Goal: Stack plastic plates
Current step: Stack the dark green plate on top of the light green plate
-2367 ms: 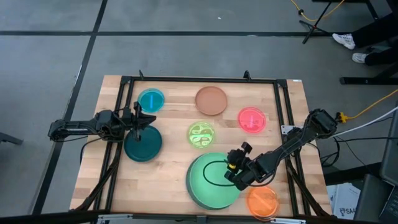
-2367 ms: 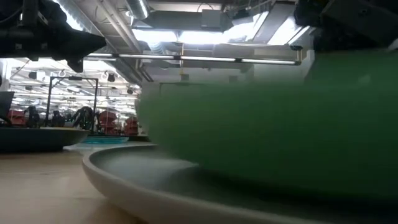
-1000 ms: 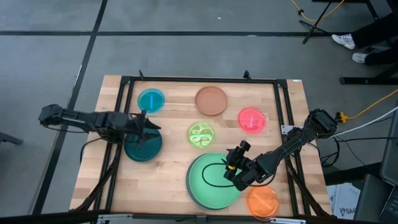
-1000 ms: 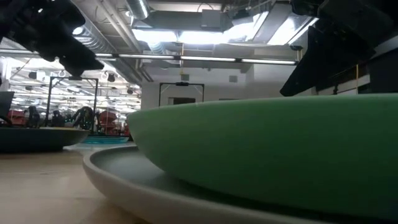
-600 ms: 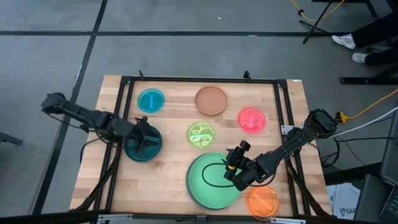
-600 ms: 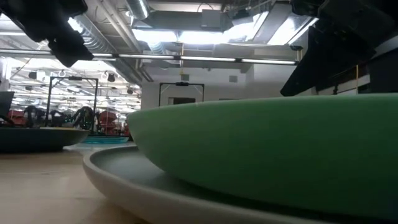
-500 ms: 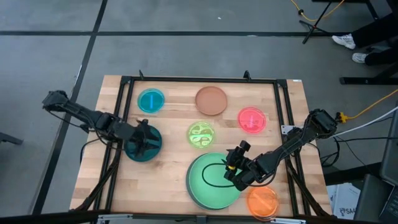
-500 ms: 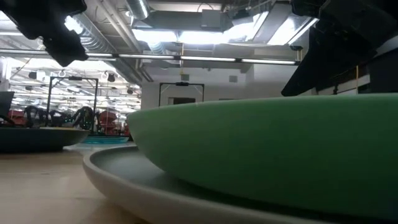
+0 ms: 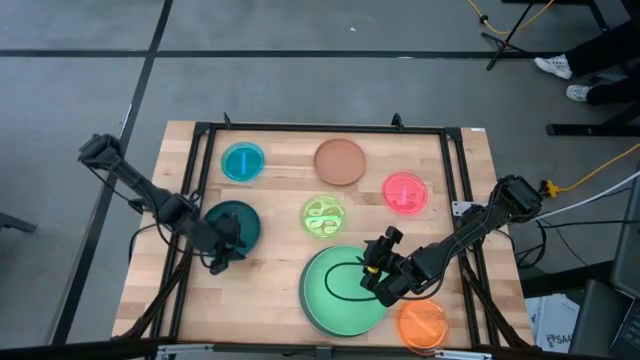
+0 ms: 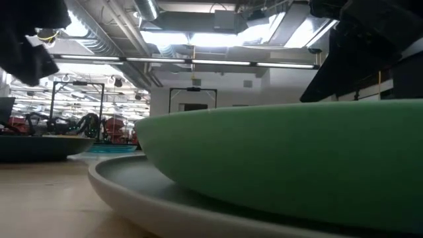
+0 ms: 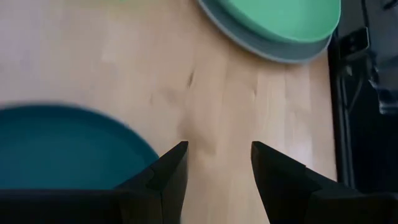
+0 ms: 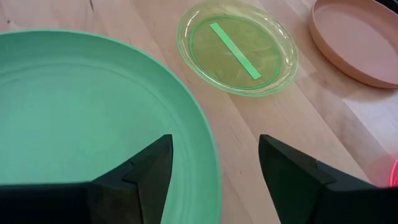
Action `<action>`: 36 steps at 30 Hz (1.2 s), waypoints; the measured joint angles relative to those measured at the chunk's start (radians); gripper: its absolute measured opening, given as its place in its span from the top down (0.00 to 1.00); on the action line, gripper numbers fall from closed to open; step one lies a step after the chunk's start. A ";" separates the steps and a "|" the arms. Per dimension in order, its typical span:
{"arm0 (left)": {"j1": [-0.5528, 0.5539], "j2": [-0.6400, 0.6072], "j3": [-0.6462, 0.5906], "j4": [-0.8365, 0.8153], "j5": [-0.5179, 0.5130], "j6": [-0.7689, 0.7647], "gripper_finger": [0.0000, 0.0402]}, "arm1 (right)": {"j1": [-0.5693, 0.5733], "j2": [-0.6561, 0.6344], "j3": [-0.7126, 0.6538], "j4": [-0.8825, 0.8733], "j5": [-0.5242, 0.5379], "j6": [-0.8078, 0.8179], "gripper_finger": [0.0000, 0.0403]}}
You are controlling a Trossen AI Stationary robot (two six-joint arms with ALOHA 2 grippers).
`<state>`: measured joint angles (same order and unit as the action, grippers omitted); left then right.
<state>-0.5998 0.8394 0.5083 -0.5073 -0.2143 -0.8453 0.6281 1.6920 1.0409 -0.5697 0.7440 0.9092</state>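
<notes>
Plastic teal plate (image 9: 232,226): light, stiff, slick, so I'd pinch its rim. My left gripper (image 11: 216,163) is spread, empty, beside it; right gripper (image 12: 214,163) spread over mint plate (image 9: 345,288).

A wooden table (image 9: 280,300) with a black frame carries the plates. Across the upper part lie a cyan plate (image 9: 243,161), brown plate (image 9: 340,161) and pink plate (image 9: 405,191). Mid-frame sit the dark teal plate (image 9: 236,224) and lime-patterned plate (image 9: 324,216). Lower right lie the grey plate (image 9: 312,310), bearing a mint green plate (image 9: 335,295), and the orange plate (image 9: 424,325).
</notes>
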 joint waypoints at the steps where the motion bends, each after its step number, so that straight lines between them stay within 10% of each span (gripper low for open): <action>1: -0.014 0.000 0.000 -0.008 0.003 -0.024 0.58 | 0.000 0.000 0.000 0.000 -0.003 0.000 0.44; 36: -0.161 0.397 0.000 -0.117 -0.025 -0.143 0.58 | 0.000 0.000 -0.001 0.004 -0.029 0.000 0.44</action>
<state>-0.7606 1.2367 0.5087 -0.6246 -0.2393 -0.9878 0.6281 1.6920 1.0401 -0.5659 0.7155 0.9096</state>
